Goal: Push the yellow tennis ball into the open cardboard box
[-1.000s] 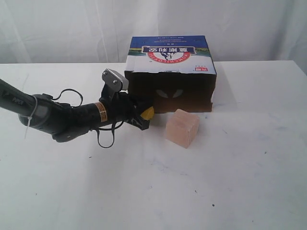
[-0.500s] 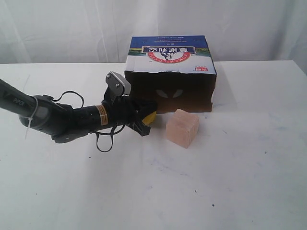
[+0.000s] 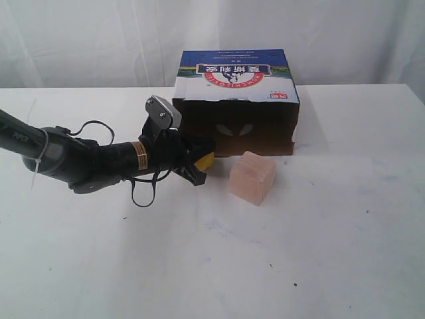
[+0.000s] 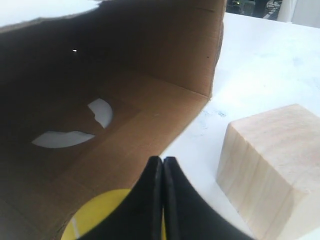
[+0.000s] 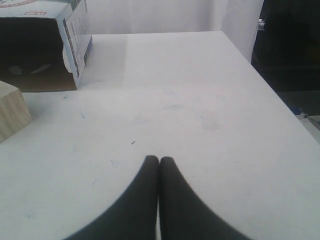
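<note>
Because the tabletop is smooth, I judge that anything round runs freely on it. The open cardboard box sits near the far edge with its mouth facing the front. It looks stiff but light. The wooden cube stands just before that mouth. My left hand is pressed shut on nothing, fingertips at the yellow tennis ball, which lies on the box's threshold. The ball is probably light, fuzzy and springy, so I nudge it low and centred. My right hand, likewise closed and empty, hangs well apart.
</note>
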